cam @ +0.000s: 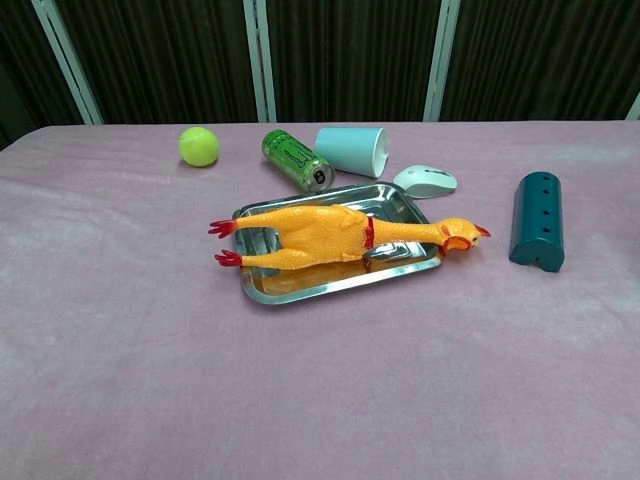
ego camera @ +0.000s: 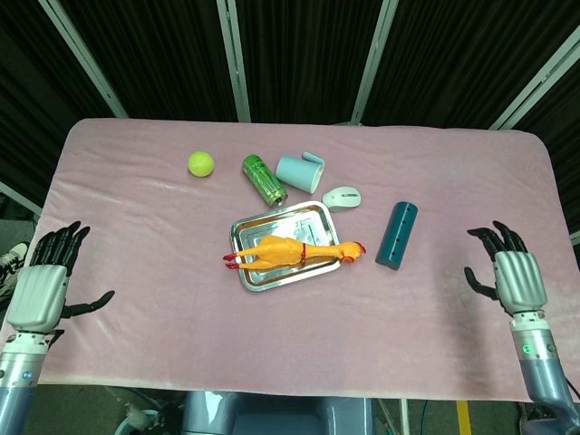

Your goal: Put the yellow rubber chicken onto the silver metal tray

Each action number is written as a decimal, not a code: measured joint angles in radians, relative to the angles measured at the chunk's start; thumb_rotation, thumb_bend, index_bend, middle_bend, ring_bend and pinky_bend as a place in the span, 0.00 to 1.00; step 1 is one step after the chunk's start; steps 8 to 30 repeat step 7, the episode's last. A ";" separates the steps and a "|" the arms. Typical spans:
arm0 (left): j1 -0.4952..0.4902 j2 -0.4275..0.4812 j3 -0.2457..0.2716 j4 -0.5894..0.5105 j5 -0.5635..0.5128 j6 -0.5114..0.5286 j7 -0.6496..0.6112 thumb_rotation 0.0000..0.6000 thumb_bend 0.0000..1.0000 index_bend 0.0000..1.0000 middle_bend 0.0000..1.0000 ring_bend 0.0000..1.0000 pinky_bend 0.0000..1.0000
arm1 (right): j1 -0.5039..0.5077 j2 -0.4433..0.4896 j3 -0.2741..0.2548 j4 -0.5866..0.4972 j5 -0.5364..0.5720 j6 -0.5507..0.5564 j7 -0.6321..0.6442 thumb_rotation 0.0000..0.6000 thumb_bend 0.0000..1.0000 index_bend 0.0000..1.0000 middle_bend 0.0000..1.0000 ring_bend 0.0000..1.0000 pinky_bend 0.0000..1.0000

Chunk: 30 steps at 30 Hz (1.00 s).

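Note:
The yellow rubber chicken (ego camera: 292,253) (cam: 330,236) lies lengthwise on the silver metal tray (ego camera: 250,227) (cam: 300,288), red feet over the left rim and head past the right rim. My left hand (ego camera: 41,288) hovers at the table's left front edge, fingers spread and empty. Far from the tray, my right hand (ego camera: 513,276) hangs at the right front edge, fingers apart, holding nothing. The chest view shows neither hand.
Behind the tray lie a green can (ego camera: 264,178), a tipped light-blue cup (ego camera: 299,173) and a white mouse (ego camera: 342,198). A tennis ball (ego camera: 201,164) sits back left. A teal cylinder-shaped block (ego camera: 396,235) lies right of the chicken's head.

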 measured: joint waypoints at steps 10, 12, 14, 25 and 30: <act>0.076 0.009 0.065 0.006 0.103 0.051 -0.012 1.00 0.13 0.02 0.00 0.00 0.00 | -0.098 0.031 -0.034 -0.103 -0.048 0.098 -0.045 1.00 0.39 0.22 0.24 0.08 0.12; 0.076 0.009 0.065 0.006 0.103 0.051 -0.012 1.00 0.13 0.02 0.00 0.00 0.00 | -0.098 0.031 -0.034 -0.103 -0.048 0.098 -0.045 1.00 0.39 0.22 0.24 0.08 0.12; 0.076 0.009 0.065 0.006 0.103 0.051 -0.012 1.00 0.13 0.02 0.00 0.00 0.00 | -0.098 0.031 -0.034 -0.103 -0.048 0.098 -0.045 1.00 0.39 0.22 0.24 0.08 0.12; 0.076 0.009 0.065 0.006 0.103 0.051 -0.012 1.00 0.13 0.02 0.00 0.00 0.00 | -0.098 0.031 -0.034 -0.103 -0.048 0.098 -0.045 1.00 0.39 0.22 0.24 0.08 0.12; 0.076 0.009 0.065 0.006 0.103 0.051 -0.012 1.00 0.13 0.02 0.00 0.00 0.00 | -0.098 0.031 -0.034 -0.103 -0.048 0.098 -0.045 1.00 0.39 0.22 0.24 0.08 0.12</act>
